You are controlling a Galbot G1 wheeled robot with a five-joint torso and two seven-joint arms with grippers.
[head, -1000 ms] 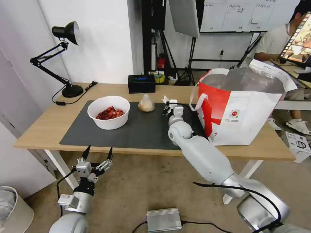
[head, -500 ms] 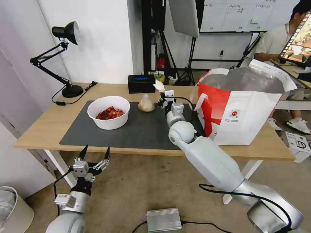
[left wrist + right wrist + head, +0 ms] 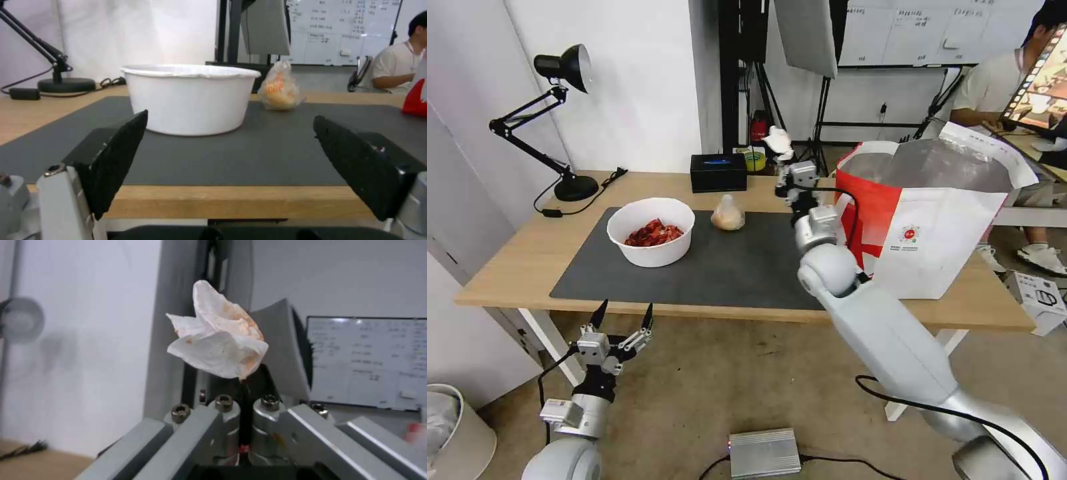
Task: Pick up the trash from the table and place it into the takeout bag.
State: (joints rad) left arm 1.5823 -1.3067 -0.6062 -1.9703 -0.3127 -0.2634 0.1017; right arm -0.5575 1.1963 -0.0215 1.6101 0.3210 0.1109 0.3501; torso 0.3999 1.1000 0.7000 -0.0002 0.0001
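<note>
The right gripper (image 3: 781, 155) has its fingertips pinched tight on the crumpled white tissue (image 3: 776, 139), gripping only its lower corner so that most of the wad stands free above the tips; the right wrist view shows the orange-stained tissue (image 3: 217, 342) held by that thin tail. The gripper hangs just beside the takeout bag (image 3: 934, 220), level with its rim on the side facing the white bowl (image 3: 652, 231), not yet over the foil-lined opening.

Judged from this, the carry should clear the bag's near wall and loop handle, bring the tissue well inside the rim, and only then let go, since a light wad released at the edge could fall back onto the table (image 3: 514, 263).

Farther from the bag, the small clear bag (image 3: 728, 213) and the bowl sit on the dark mat (image 3: 727, 267). The left gripper (image 3: 624, 317) waits spread wide just in front of the table's front edge.
</note>
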